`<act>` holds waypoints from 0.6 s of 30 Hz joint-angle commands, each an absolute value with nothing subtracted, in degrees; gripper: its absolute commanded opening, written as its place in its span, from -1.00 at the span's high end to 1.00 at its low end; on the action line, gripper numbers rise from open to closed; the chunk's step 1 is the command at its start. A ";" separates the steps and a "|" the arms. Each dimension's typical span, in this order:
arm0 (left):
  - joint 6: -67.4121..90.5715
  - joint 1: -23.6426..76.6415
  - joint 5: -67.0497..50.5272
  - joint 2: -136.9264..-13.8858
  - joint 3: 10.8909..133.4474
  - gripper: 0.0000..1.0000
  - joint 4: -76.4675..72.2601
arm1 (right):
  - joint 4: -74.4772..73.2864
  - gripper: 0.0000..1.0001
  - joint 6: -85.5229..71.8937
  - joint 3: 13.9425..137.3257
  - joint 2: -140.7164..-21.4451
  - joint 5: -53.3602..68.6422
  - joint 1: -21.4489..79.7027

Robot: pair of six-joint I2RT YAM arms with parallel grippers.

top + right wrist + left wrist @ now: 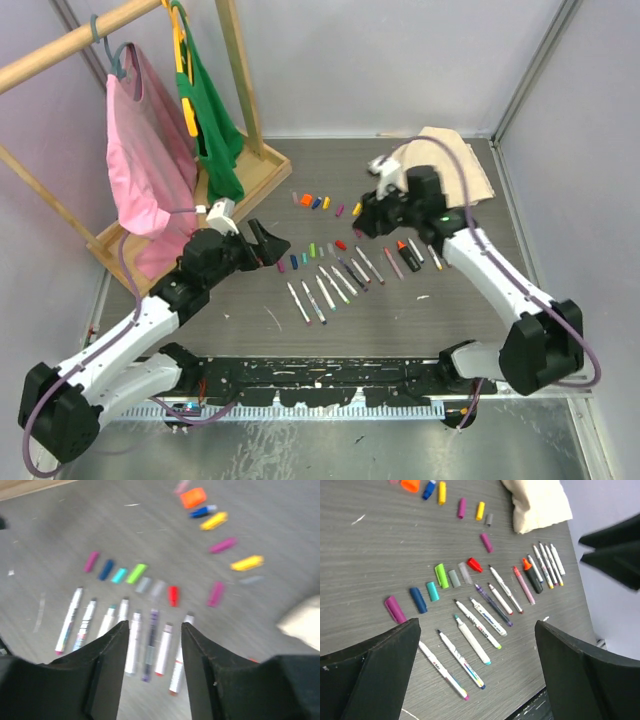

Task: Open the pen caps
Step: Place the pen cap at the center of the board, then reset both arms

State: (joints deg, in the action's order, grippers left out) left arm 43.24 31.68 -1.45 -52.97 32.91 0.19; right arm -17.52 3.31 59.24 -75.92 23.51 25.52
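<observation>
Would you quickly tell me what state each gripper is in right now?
Left gripper: open wide, holding nothing.
Right gripper: partly open, holding nothing.

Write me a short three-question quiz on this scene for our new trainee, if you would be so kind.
1. True or false: the left gripper is holding a pen.
2. Where do the loose caps lie? A) on the table, beyond the pens; B) in a box; C) in a cup.
3. Fill in: the garment hanging beside the pink one is ___.
Key: 1 false, its jaws stand wide open and empty; 2 A; 3 green.
</observation>
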 commanded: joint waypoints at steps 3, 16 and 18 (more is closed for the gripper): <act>32.20 31.12 -6.87 -47.27 39.11 -0.96 1.90 | -25.05 -0.44 21.44 63.16 -65.40 32.87 10.18; 22.80 31.03 -10.33 -47.12 65.47 -0.96 18.92 | -30.25 -1.00 15.37 86.43 -61.78 25.12 -2.87; 22.28 31.05 -10.12 -47.23 68.72 -0.96 20.61 | -32.49 -1.00 14.72 91.50 -62.61 26.37 -2.90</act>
State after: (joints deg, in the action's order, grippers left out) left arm 26.11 31.35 -8.88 -47.77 61.47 15.92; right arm -30.15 19.55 82.13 -61.91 27.18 -2.74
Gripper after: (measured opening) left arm 0.982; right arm 0.999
